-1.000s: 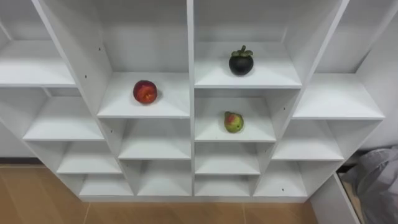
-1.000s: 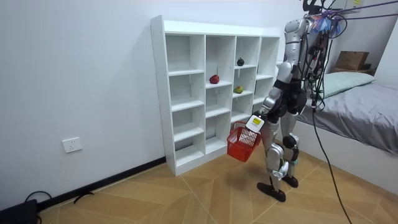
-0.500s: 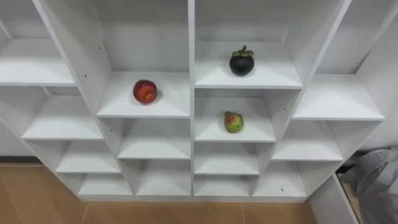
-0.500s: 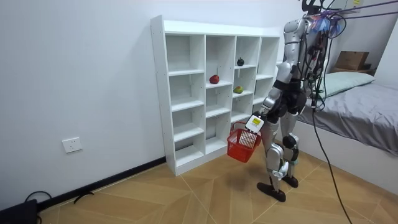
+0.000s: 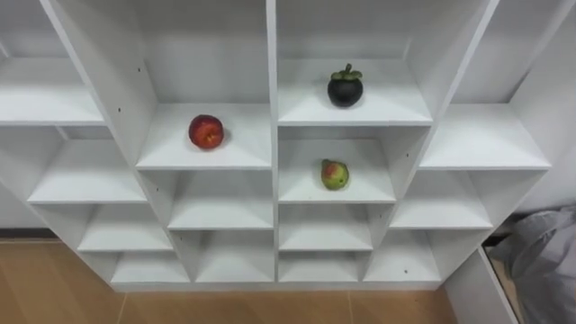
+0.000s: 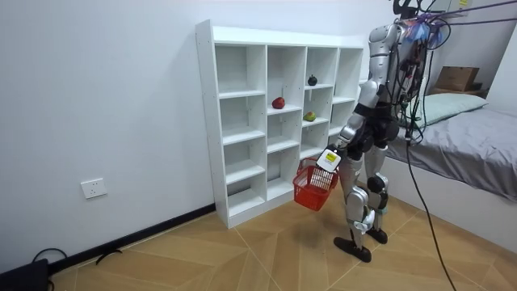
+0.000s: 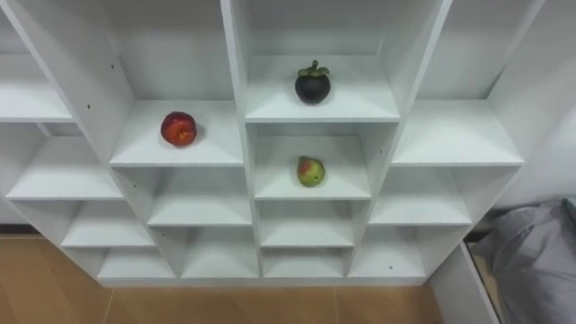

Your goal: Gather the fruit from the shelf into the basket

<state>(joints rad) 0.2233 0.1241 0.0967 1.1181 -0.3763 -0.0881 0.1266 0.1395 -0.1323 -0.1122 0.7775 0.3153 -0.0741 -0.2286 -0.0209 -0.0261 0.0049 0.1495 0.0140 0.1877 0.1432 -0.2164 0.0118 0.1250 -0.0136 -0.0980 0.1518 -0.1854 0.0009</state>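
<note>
Since a second ago the red basket (image 6: 312, 187) has stayed almost still, along with the left hand (image 6: 327, 158) that carries it. The three fruits lie where they did. The left hand's fingers are closed on the basket's handle, and the basket hangs low in front of the robot's legs. The robot stands upright on the wooden floor, facing the white closet, with a bed (image 6: 472, 166) behind it at the room view's right. A red fruit (image 5: 207, 131) sits on a shelf left of the centre divider. A dark mangosteen (image 5: 345, 88) sits one shelf higher in the next column, and a green-and-red fruit (image 5: 334, 175) lies in the compartment directly below it.
</note>
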